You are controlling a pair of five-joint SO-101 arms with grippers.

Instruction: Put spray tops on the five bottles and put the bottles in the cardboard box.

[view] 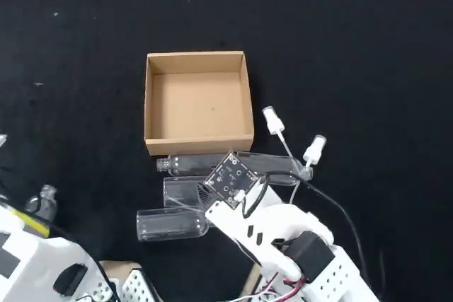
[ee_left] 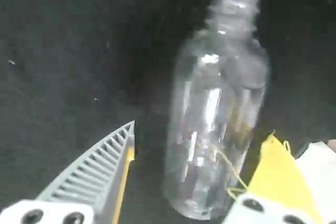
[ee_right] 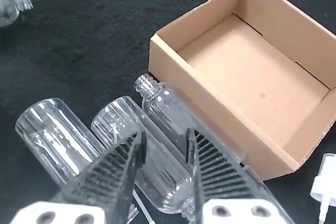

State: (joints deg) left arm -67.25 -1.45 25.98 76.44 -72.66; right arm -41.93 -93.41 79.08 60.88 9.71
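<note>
We judge capping not yet begun: our right hand [ee_right: 165,142], fingers apart, hovers over bottles [view: 212,165] lying just beside the cardboard box [view: 198,145], our left hand [ee_left: 201,132] gapes around another bottle [ee_left: 215,77] well away from the box, so next we must close on one.

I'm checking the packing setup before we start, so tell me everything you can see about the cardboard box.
The cardboard box is plain brown, roughly square, shallow and open-topped, with no flaps showing. It stands upright on the black table and holds nothing yet. A clear uncapped bottle lies on its side along one outer wall; whether they touch is unclear.
</note>
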